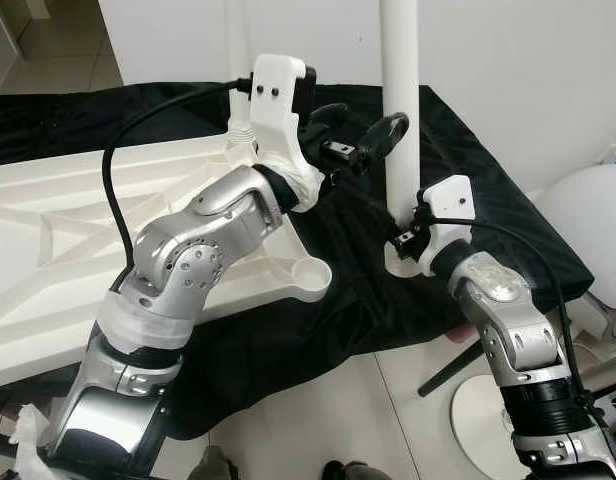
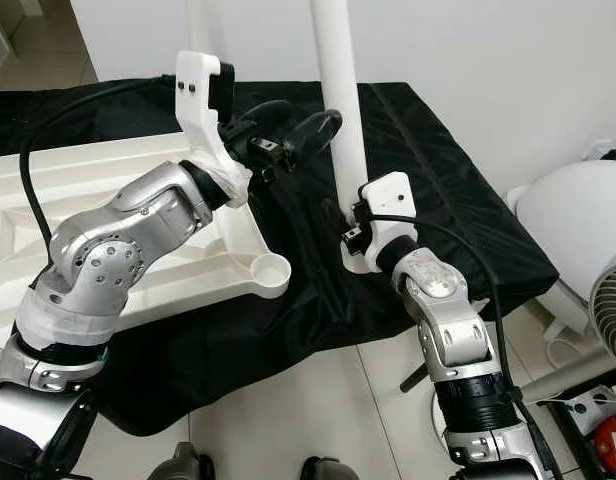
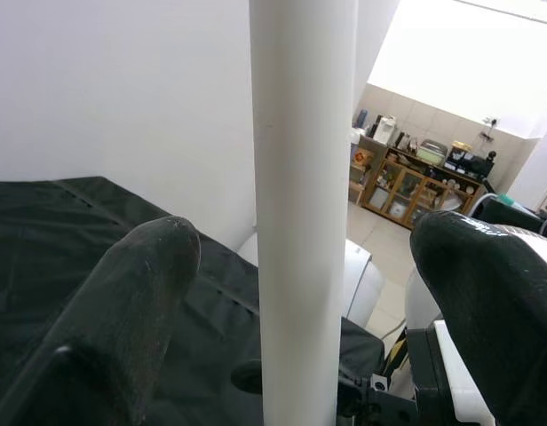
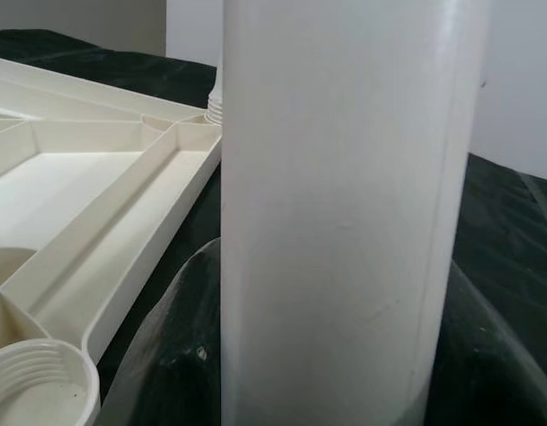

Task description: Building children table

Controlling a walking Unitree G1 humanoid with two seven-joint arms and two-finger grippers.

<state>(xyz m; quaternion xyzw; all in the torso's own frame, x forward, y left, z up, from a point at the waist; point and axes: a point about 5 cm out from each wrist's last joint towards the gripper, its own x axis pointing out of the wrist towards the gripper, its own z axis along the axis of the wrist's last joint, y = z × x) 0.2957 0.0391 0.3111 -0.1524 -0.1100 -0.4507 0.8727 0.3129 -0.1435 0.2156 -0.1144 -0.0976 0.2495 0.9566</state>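
Note:
A white plastic table top (image 1: 48, 250) lies upside down on a black cloth (image 1: 468, 170), with a round threaded socket (image 1: 310, 275) at its near corner. A white table leg (image 1: 400, 100) is held upright above the cloth just right of that corner. My right gripper (image 1: 403, 242) is shut on the leg near its base; in the right wrist view the leg (image 4: 344, 222) sits between the dark fingers. My left gripper (image 1: 360, 135) is open higher up, beside the leg, and the leg (image 3: 300, 222) stands ahead between its spread fingertips (image 3: 140, 293) without touching them.
A second white leg (image 1: 238, 50) stands in the far corner of the table top. A white rounded appliance (image 1: 598, 230) and a fan (image 2: 613, 300) stand on the tiled floor to the right. The cloth's front edge hangs over the floor near my arms.

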